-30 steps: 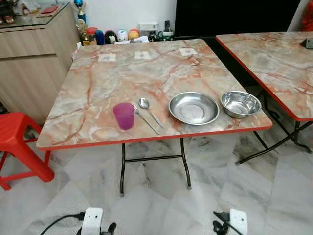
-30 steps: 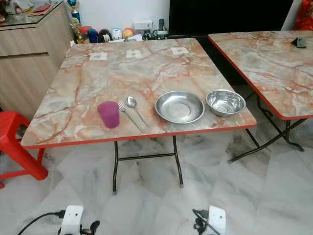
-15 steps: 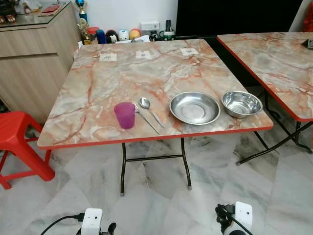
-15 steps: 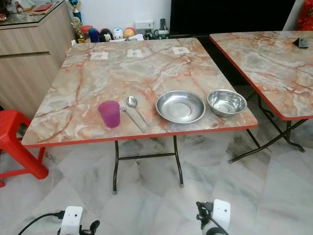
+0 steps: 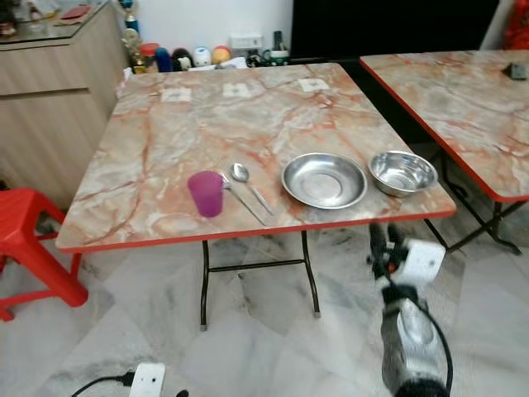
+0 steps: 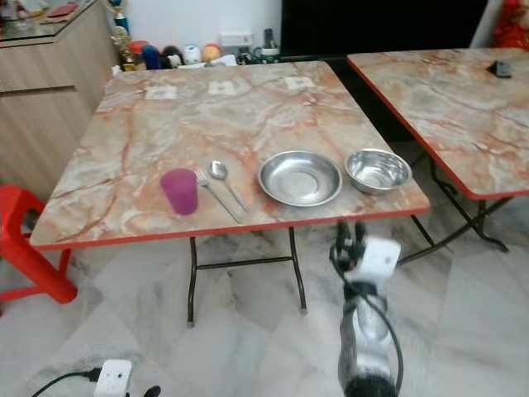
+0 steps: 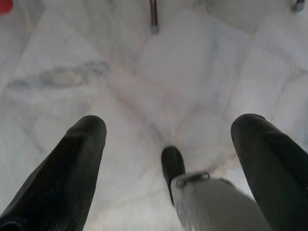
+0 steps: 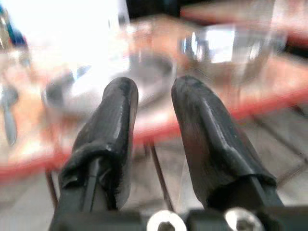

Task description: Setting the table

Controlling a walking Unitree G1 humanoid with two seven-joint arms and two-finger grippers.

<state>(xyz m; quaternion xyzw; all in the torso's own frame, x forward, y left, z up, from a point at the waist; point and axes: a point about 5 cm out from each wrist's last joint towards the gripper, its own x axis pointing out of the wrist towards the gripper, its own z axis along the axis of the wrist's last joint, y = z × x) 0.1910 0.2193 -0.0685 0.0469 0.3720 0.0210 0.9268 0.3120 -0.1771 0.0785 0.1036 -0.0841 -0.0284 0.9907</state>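
The right end effector [image 5: 378, 241] is raised a little higher than the counter [image 5: 165, 165], just in front of its edge, near the plate [image 5: 324, 180], fingers slightly apart and empty. The bowl [image 5: 402, 172], spoon [image 5: 242, 174], fork [image 5: 246, 201] and purple cup [image 5: 206, 193] flank that plate. The left end effector [image 7: 168, 144] is spread above the floor [image 7: 192, 72].

You have a marble-patterned worktop [image 5: 165, 157] with a red edge in front of you, standing on dark folding legs over a pale marbled floor [image 5: 273, 347]. Along its near edge, from your left, sit a purple cup [image 5: 206, 193], a fork [image 5: 245, 203] and spoon [image 5: 250, 184] lying side by side just beside the cup, a shallow steel dish [image 5: 324, 180], and a deeper steel bowl [image 5: 402, 173]. Three small paper tags [image 5: 240, 89] lie near the far edge.
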